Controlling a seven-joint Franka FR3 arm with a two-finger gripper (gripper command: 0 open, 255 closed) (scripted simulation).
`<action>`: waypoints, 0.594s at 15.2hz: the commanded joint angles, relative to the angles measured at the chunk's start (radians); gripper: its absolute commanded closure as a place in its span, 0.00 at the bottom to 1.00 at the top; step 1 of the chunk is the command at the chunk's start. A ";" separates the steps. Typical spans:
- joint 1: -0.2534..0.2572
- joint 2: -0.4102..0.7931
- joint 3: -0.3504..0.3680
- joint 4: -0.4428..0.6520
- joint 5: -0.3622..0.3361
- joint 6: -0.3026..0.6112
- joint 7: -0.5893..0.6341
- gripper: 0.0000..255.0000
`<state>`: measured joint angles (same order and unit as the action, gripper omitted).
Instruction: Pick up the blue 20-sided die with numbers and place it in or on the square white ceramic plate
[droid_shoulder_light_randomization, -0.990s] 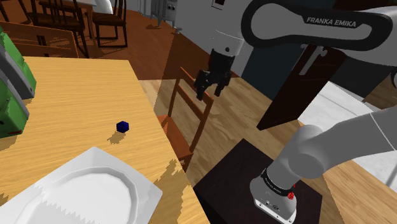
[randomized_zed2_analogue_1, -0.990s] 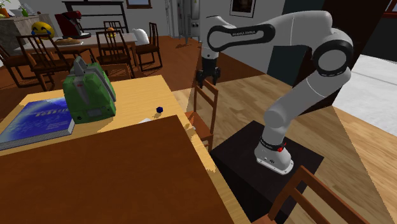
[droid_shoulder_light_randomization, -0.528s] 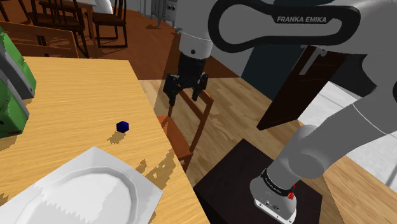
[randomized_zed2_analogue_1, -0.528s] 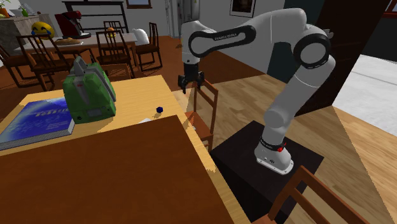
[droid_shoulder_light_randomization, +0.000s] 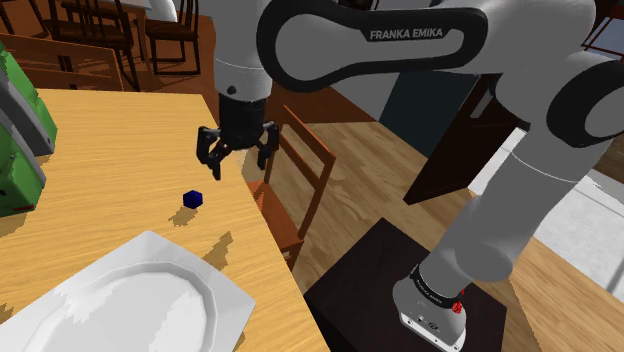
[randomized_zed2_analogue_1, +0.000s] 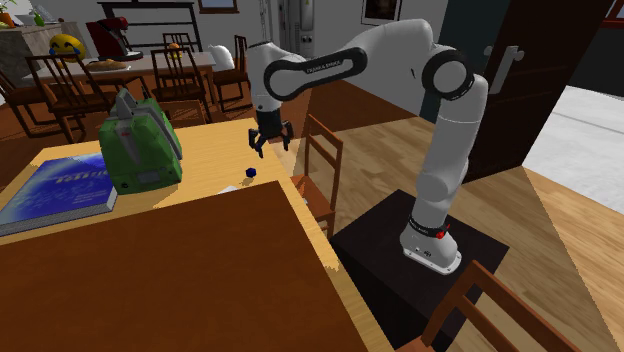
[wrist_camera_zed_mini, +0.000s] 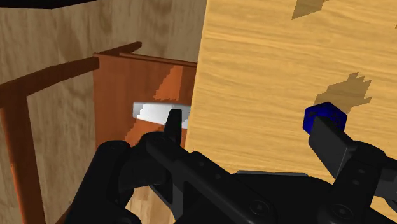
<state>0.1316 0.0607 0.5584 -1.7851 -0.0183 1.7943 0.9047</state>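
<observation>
A small dark blue die (droid_shoulder_light_randomization: 193, 199) rests on the light wooden table (droid_shoulder_light_randomization: 120, 150), a short way in from its edge. My black gripper (droid_shoulder_light_randomization: 238, 160) hangs open above the table edge, to the shoulder view's right of the die and a little higher, holding nothing. In the second exterior view the gripper (randomized_zed2_analogue_1: 271, 148) hovers just up and right of the die (randomized_zed2_analogue_1: 249, 173). From the wrist, the die (wrist_camera_zed_mini: 324, 118) lies just past one fingertip (wrist_camera_zed_mini: 331, 140), outside the gap of the gripper (wrist_camera_zed_mini: 251, 130). The square white plate (droid_shoulder_light_randomization: 150, 248) sits at the table's near corner.
A wooden chair (droid_shoulder_light_randomization: 300, 180) stands tight against the table edge below the gripper. A green backpack (randomized_zed2_analogue_1: 140, 145) and a blue book (randomized_zed2_analogue_1: 55, 190) lie further along the table. A broad brown board (randomized_zed2_analogue_1: 170, 270) covers the near foreground. The black stand (droid_shoulder_light_randomization: 400, 290) is at lower right.
The arm has swung toward the shoulder view's left, carrying the gripper from over the chair to the table edge near the die. The fingers stayed open. The die has not moved.
</observation>
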 joint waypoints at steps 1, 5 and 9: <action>0.031 0.094 0.018 0.086 -0.056 -0.016 0.071 0.00; 0.125 0.296 0.022 0.302 -0.167 -0.081 0.186 0.00; 0.153 0.346 0.014 0.335 -0.192 -0.076 0.210 0.00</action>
<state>0.2829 0.4024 0.5732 -1.4420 -0.2072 1.7076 1.1097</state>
